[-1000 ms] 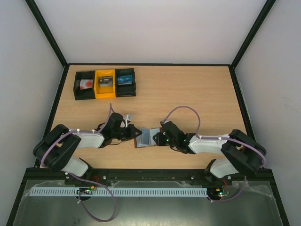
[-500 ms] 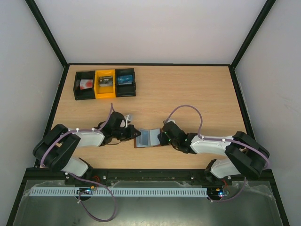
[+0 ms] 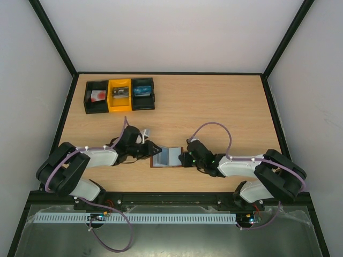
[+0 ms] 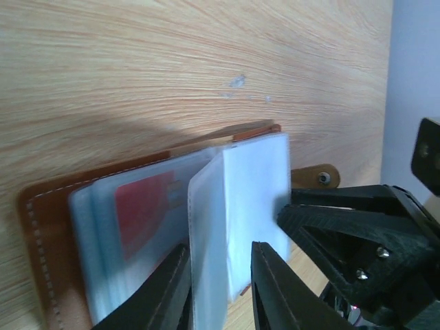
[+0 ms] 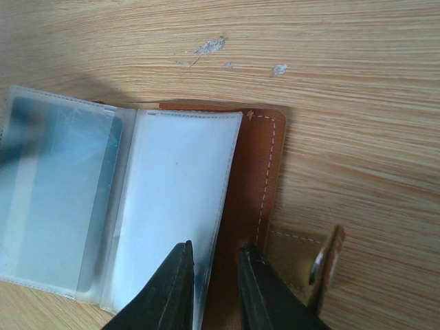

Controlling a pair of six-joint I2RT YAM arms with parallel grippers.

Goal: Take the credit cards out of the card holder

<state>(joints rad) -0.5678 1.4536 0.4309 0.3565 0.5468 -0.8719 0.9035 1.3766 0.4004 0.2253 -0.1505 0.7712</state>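
The brown card holder (image 3: 167,157) lies open on the table between my two grippers, its clear sleeves fanned out. My left gripper (image 3: 153,151) has its fingers on either side of one raised clear sleeve (image 4: 237,206). A card with a red face (image 4: 141,206) sits in a sleeve behind it. My right gripper (image 3: 185,158) is part open over the holder's right edge, one finger on a clear sleeve (image 5: 175,199) and the other on the brown cover (image 5: 258,179). A blue card (image 5: 58,175) shows through the left sleeve. No black card is in sight.
A row of three small bins stands at the back left: black (image 3: 96,96), yellow (image 3: 119,95) and black (image 3: 143,93), each with something inside. The holder's snap tab (image 5: 323,265) sticks out beside my right fingers. The right gripper's body (image 4: 371,234) sits close to my left fingers.
The right gripper has slid a little left and nearer along the holder's right edge. The holder now lies flatter. The left gripper has edged slightly right.
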